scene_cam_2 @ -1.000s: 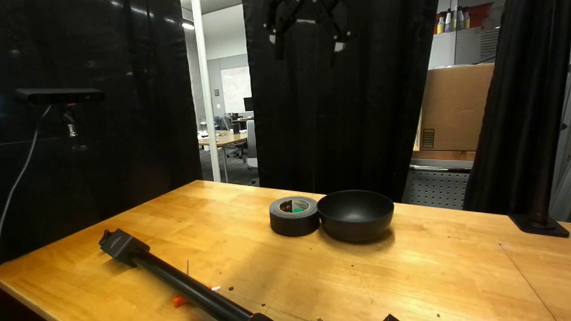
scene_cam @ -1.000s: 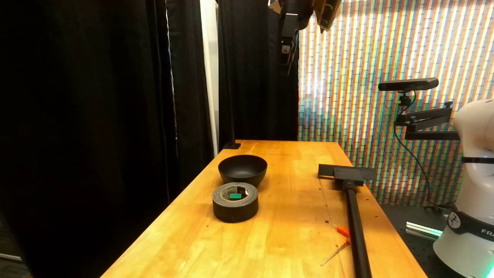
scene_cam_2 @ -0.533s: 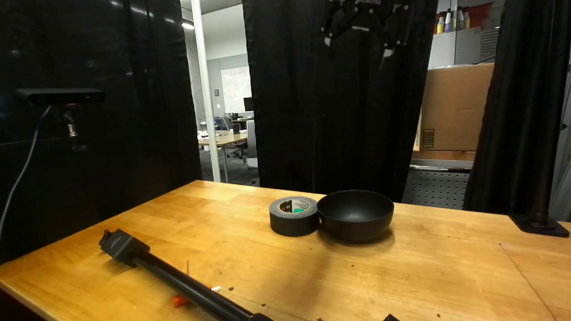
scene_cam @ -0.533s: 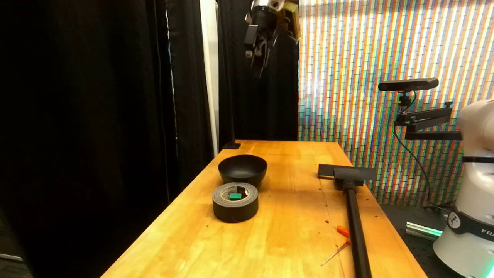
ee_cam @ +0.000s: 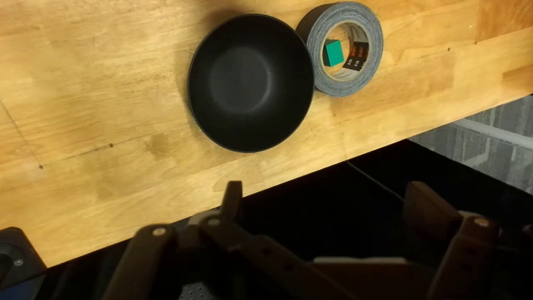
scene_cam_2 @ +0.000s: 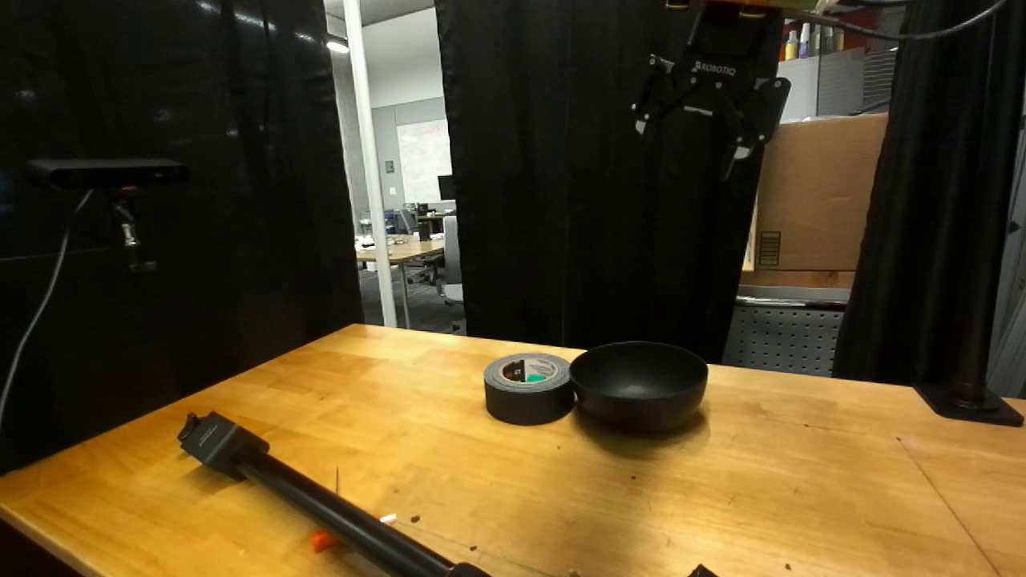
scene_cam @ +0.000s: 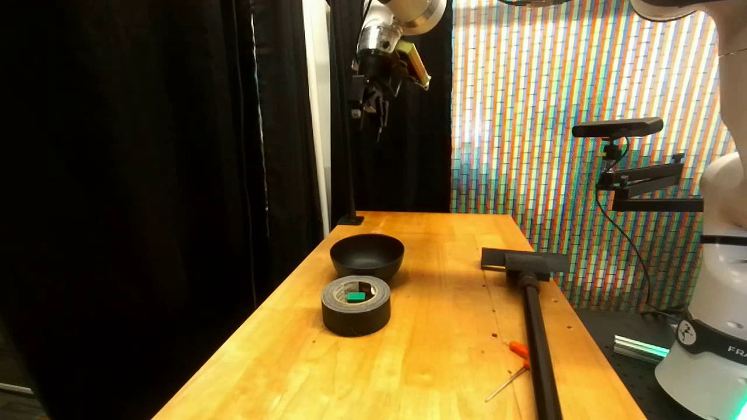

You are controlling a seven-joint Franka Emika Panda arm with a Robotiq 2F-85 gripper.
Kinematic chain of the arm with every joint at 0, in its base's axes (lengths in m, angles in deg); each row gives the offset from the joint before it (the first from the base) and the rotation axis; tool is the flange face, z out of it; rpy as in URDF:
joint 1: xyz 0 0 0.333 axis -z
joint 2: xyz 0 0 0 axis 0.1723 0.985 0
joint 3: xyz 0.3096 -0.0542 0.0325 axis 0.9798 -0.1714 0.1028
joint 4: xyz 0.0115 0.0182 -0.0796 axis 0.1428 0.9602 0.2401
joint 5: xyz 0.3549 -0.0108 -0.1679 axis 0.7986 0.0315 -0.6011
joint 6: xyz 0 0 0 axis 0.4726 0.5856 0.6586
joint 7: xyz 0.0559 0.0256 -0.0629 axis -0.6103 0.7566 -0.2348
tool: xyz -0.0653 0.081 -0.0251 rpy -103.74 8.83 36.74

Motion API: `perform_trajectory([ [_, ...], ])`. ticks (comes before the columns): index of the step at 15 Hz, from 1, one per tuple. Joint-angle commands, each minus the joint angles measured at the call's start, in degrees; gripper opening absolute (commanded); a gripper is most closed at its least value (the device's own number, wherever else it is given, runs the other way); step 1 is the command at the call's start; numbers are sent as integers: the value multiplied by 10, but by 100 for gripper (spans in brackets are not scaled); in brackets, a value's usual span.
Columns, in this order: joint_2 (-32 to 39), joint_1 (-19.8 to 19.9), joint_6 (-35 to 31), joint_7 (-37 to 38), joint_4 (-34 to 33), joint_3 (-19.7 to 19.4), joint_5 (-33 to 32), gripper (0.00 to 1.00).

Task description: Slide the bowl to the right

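The black bowl (scene_cam: 366,259) stands upright on the wooden table, near the edge by the curtain. It also shows in an exterior view (scene_cam_2: 639,401) and in the wrist view (ee_cam: 250,87). The dark tape roll (ee_cam: 372,46) is right beside the bowl, touching or almost touching it; it shows in both exterior views (scene_cam: 356,319) (scene_cam_2: 529,403). My gripper (scene_cam_2: 685,148) is open and empty, high above the table; it also shows in an exterior view (scene_cam: 370,125). In the wrist view, the fingers (ee_cam: 325,191) are wide apart, over the table edge and dark floor beyond the bowl.
A green block (ee_cam: 334,53) lies inside the tape roll. A black pole with a bracket (scene_cam: 540,338) and an orange-handled tool (scene_cam: 518,349) lie on the table (scene_cam: 432,367). A black post base (scene_cam_2: 967,405) stands near the table's far edge. Black curtains (scene_cam_2: 561,200) hang behind.
My gripper has moved left and down in an exterior view, and right and down in an exterior view. It stays open. The bowl and tape roll have not moved.
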Motion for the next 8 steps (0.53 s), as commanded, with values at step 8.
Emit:
perform_trajectory([
  [8, 42, 57, 109, 12, -58, 21, -29, 100],
])
